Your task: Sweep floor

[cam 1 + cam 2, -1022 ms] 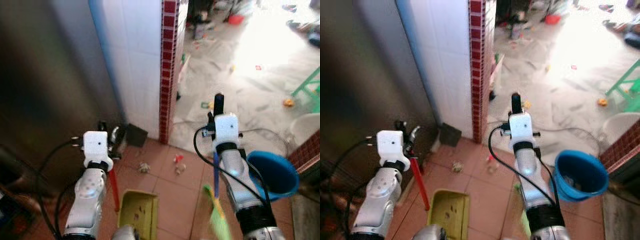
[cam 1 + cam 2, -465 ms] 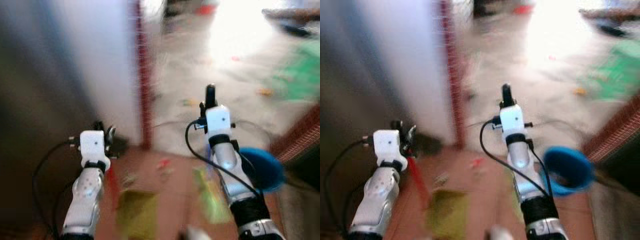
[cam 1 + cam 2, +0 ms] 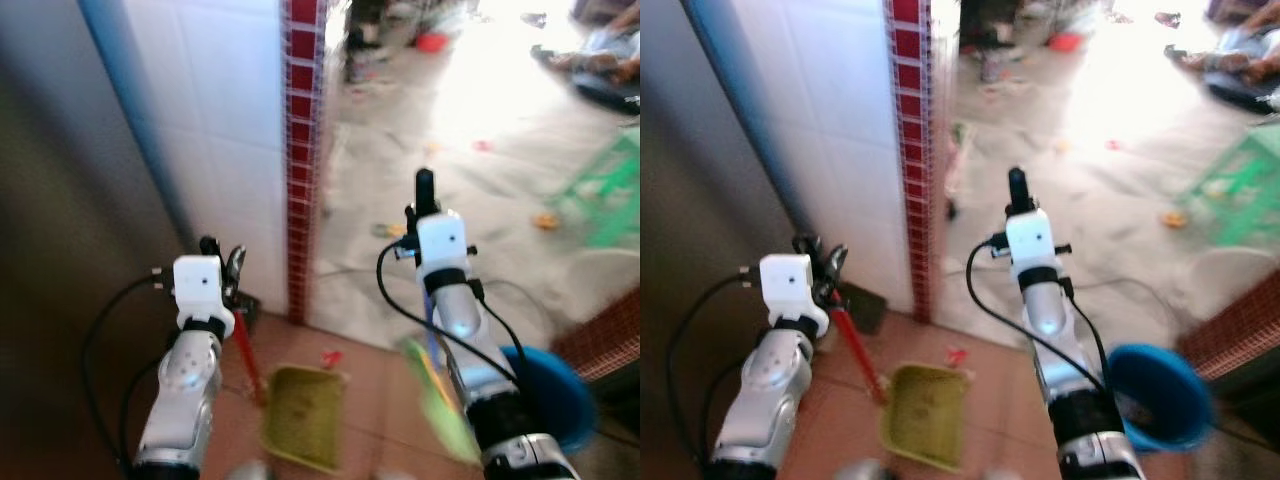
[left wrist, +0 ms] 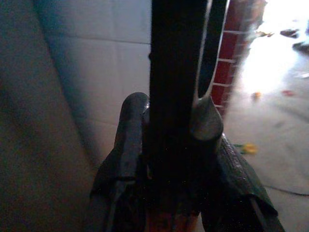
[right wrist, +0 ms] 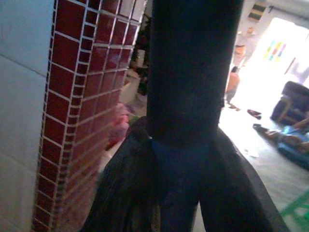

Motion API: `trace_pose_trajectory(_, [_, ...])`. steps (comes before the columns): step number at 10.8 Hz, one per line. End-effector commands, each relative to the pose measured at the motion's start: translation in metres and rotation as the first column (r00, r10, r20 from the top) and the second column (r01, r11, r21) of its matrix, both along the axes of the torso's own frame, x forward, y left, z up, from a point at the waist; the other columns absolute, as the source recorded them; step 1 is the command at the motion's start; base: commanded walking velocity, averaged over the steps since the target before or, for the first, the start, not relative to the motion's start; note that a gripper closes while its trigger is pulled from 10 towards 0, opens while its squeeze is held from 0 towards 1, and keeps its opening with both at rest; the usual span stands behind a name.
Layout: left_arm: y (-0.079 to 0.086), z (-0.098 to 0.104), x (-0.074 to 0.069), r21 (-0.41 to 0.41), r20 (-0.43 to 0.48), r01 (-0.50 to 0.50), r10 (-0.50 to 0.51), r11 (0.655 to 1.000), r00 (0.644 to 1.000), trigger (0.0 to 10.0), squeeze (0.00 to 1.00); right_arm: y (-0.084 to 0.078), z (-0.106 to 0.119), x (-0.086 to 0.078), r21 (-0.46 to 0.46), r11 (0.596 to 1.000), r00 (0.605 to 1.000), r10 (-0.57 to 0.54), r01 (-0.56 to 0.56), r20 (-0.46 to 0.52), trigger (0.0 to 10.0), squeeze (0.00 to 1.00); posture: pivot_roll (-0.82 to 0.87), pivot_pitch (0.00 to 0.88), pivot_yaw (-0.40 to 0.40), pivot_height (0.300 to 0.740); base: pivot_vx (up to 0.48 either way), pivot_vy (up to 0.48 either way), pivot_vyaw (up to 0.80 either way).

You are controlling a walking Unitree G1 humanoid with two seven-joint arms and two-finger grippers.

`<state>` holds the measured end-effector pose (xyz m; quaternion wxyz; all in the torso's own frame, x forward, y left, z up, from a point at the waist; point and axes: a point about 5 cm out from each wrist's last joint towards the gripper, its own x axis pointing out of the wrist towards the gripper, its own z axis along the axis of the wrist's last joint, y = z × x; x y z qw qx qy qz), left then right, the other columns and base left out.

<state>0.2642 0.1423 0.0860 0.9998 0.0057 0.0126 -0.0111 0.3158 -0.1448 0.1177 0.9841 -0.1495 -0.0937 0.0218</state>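
My left gripper (image 3: 222, 258) is shut on the red handle (image 3: 247, 358) of a yellow-green dustpan (image 3: 304, 430), which rests on the terracotta tiles below the red-tiled pillar. A small red scrap (image 3: 330, 357) lies just beyond the pan's far edge. My right gripper (image 3: 425, 188) is shut on a blue broom handle (image 3: 432, 330); its green bristles (image 3: 440, 412) hang blurred low beside the right arm. In the left wrist view the fingers (image 4: 126, 145) clamp a dark shaft; in the right wrist view the fingers (image 5: 126, 183) clamp the dark and blue shaft.
A red-tiled pillar (image 3: 302, 150) and a white tiled wall (image 3: 215, 110) stand ahead on the left. A blue bucket (image 3: 556, 400) sits at the lower right by a brick ledge. Beyond lies a littered concrete floor (image 3: 480, 150), a thin cable (image 3: 520, 285) and a green stool (image 3: 610, 185).
The whole picture has shifted and was blurred half a second ago, so the camera moved. Both grippers keep the same hold. The dustpan now lies closer to the pillar.
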Motion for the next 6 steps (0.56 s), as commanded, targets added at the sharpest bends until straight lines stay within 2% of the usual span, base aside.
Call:
trace_pose_trajectory(1, [0.0009, 0.0132, 0.0017, 0.013, 0.06, -0.014, 0.013, 1.0, 0.998, 10.0, 0.0, -0.0065, 0.0101, 0.0027, -0.024, 1.0, 0.999, -0.007, 0.008, 0.045, 10.0, 0.0, -0.02, 0.0, 0.008, 0.74, 0.0, 0.0, 0.77])
trace_pose_trajectory(6, [0.0043, 0.023, 0.004, 0.021, 0.111, -0.058, 0.055, 0.998, 0.992, 10.0, 0.0, 0.003, 0.0092, 0.0049, 0.015, 0.998, 0.998, 0.054, -0.055, 0.043, 10.0, 0.0, -0.01, 0.0, 0.0, 0.74, 0.0, 0.0, 0.0])
